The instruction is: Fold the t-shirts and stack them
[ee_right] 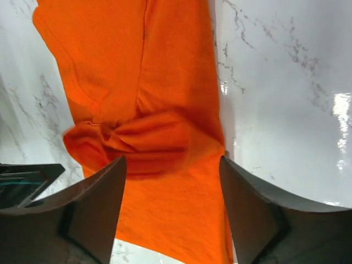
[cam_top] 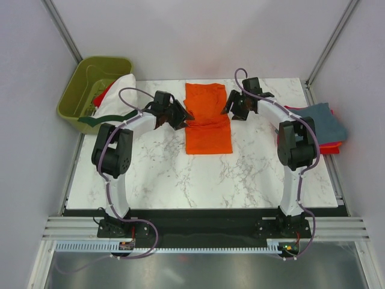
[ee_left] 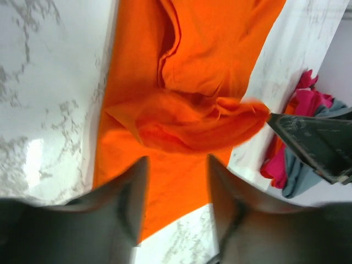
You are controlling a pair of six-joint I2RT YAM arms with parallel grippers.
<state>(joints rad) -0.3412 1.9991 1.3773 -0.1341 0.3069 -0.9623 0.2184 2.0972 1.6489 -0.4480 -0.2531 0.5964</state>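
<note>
The top view alone shows the whole layout. The plain bright orange cloth t-shirt [cam_top: 207, 120] lies on the white marble-patterned worktop [cam_top: 180, 174]. An olive-green plastic bin [cam_top: 90, 81] stands well to the shirt's left, with a white t-shirt with dark green trim [cam_top: 117, 96] hanging over its rim. A slate blue-grey t-shirt [cam_top: 319, 117] lies on red cloth [cam_top: 331, 146] well to the orange shirt's right.

The wrist views alone show a raised, bunched ridge of cloth across the orange shirt's middle; from above it reads only as a crease.

- The left fingers [ee_left: 132, 203] are spread wide over the orange shirt's left side and grip nothing.
- The right fingers [ee_right: 104, 209] are spread wide over its right side and grip nothing. In the left wrist view one tip meets the end of the ridge.
</note>
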